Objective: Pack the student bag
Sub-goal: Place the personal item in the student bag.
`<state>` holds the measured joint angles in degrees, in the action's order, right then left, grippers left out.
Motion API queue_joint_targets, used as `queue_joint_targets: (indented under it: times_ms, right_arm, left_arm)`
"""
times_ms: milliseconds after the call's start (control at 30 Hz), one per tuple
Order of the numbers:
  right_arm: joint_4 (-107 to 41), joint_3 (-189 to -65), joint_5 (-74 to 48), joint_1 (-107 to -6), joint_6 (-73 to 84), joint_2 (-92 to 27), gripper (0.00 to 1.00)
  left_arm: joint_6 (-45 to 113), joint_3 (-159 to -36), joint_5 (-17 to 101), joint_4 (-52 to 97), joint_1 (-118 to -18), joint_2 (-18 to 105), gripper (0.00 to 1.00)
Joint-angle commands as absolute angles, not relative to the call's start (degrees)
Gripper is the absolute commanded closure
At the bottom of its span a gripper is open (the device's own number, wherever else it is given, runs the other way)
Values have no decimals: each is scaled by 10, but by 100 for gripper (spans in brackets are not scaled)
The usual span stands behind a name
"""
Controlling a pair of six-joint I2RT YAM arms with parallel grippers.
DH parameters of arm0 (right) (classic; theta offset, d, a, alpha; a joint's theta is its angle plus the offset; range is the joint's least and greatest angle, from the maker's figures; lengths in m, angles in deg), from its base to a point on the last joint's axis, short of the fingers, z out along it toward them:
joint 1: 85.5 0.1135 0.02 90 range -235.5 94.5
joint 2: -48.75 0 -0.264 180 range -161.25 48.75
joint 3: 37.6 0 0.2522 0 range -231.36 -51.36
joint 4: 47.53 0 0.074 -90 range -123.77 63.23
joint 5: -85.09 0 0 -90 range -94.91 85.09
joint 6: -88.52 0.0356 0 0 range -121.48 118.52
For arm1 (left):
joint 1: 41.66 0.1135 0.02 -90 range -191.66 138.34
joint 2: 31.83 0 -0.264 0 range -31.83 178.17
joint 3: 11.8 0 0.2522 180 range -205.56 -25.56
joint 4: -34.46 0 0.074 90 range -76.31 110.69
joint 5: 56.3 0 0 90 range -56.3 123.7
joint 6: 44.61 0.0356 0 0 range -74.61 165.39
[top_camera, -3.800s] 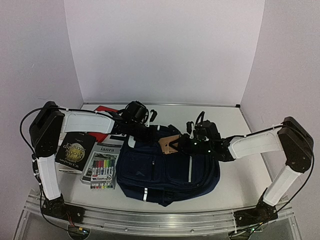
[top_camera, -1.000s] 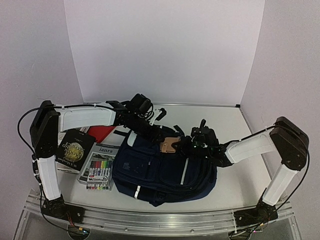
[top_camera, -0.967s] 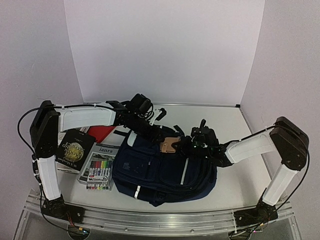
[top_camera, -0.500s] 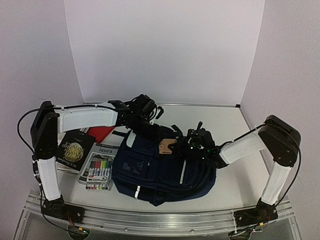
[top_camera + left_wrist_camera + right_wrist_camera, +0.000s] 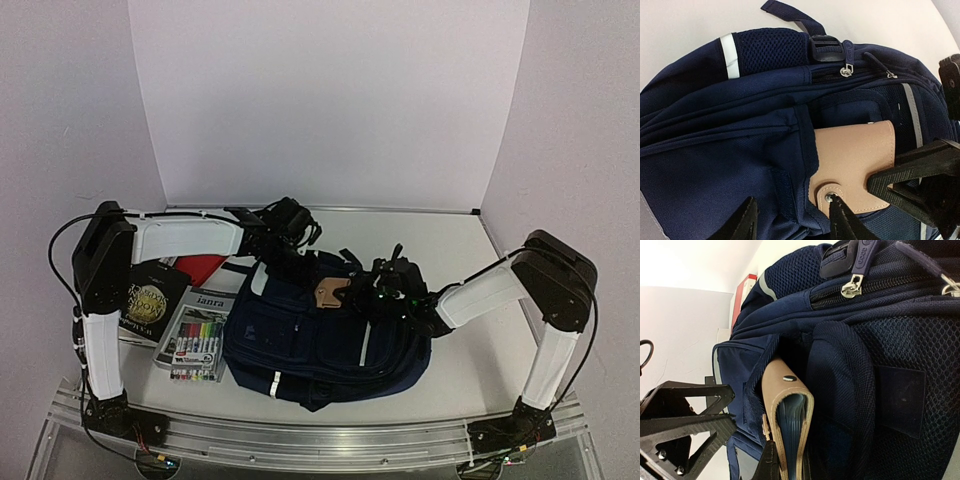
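The student bag (image 5: 300, 345) lies flat mid-table, navy with grey-white stripes; it also fills the left wrist view (image 5: 715, 140) and the right wrist view (image 5: 900, 350). A tan leather case (image 5: 330, 292) with a metal snap sits partly inside an upper pocket of the bag. My right gripper (image 5: 352, 292) is shut on the case's outer end (image 5: 775, 390), one dark finger (image 5: 771, 465) pressed against its side. My left gripper (image 5: 792, 222) is open over the pocket's hem, one fingertip (image 5: 837, 212) touching the snap on the case (image 5: 855, 160).
Left of the bag lie a pack of coloured markers (image 5: 198, 340), a dark book with a gold cover design (image 5: 148, 305) and a red book (image 5: 200, 268). White walls close the table at the back and both sides.
The right gripper has moved the tan case a little left, deeper into the pocket. The left gripper has drawn back toward the pocket's left edge, and the bag has shifted slightly left.
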<state>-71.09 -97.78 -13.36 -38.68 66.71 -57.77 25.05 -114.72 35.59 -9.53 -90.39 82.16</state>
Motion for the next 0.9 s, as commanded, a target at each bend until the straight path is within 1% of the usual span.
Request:
queue_joint_targets:
  times_ms: [0, 233, 267, 333, 367, 400, 533, 633, 733, 867]
  right_arm:
    - [-735, -989, -154, -373, 669, -580, 100]
    - [-736, -989, -156, -373, 668, -580, 100]
    - [-735, -989, -156, -373, 668, -580, 100]
    - [-735, -989, -155, -373, 669, -579, 100]
    - [-736, -988, -154, -373, 669, -579, 100]
    - [-736, -988, -154, -372, 670, -580, 100]
    - [-737, -991, -153, -369, 678, -589, 100]
    - [-750, -990, -156, -368, 688, -597, 100]
    - [-774, -989, -167, -368, 702, -606, 100]
    - [-822, -987, -184, -367, 722, -610, 100]
  left_arm:
    - [238, -1165, 365, -82, -902, 837, 59]
    - [237, -1169, 390, -73, -902, 848, 69]
    - [238, -1169, 391, -73, -902, 850, 74]
    - [238, -1174, 390, -78, -902, 853, 89]
    - [238, -1175, 388, -79, -901, 852, 95]
    - [238, -1174, 387, -78, -902, 850, 99]
    - [244, -1169, 404, -59, -902, 826, 100]
    - [250, -1165, 446, -37, -902, 801, 100]
    - [250, -1162, 493, -15, -902, 780, 100]
    - [253, -1169, 525, -9, -902, 776, 100]
